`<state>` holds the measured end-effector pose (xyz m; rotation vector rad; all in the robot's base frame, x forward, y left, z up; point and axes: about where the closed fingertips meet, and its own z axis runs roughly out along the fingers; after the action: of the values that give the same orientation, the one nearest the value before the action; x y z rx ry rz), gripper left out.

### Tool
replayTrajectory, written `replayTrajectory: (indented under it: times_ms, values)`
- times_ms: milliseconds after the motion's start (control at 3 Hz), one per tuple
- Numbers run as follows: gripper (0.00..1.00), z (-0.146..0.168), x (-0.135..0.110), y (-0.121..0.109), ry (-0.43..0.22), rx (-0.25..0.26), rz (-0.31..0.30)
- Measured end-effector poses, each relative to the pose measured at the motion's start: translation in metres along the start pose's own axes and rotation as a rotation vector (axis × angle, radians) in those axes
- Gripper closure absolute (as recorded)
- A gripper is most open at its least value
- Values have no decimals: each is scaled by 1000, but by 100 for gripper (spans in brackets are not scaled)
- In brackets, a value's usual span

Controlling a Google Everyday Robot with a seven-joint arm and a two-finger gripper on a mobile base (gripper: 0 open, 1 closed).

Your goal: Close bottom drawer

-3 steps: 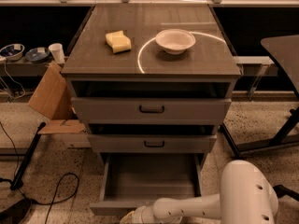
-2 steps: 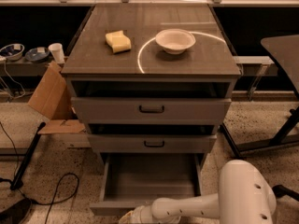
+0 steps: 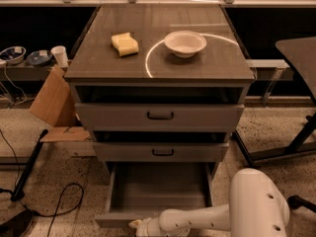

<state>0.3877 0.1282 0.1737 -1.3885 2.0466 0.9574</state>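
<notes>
Camera view: bottom drawer [image 3: 159, 189] stood pulled well out at the foot of the cabinet [image 3: 197, 65]. Gripper [image 3: 135, 226] sat low at the drawer's front edge. White arm [image 3: 197, 220] lay nearly level, reaching leftward. Gripper's grip: could not tell.

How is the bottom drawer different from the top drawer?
The grey bottom drawer is pulled far out, showing its deep box; the wide grey top drawer sticks out only a little. The top drawer's dark handle shows; the bottom drawer's does not. Both are grey and sit in one cabinet. The robot's white pincer is at the bottom drawer's front edge.
</notes>
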Motion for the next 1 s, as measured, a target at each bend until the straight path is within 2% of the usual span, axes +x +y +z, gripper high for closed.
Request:
replayTrajectory:
  times_ms: [333, 667, 1000]
  values:
    - [0, 4, -3, 1, -1, -7, -7]
    - [0, 4, -3, 1, -1, -7, -7]
    - [19, 8, -5, 1, -1, -16, -15]
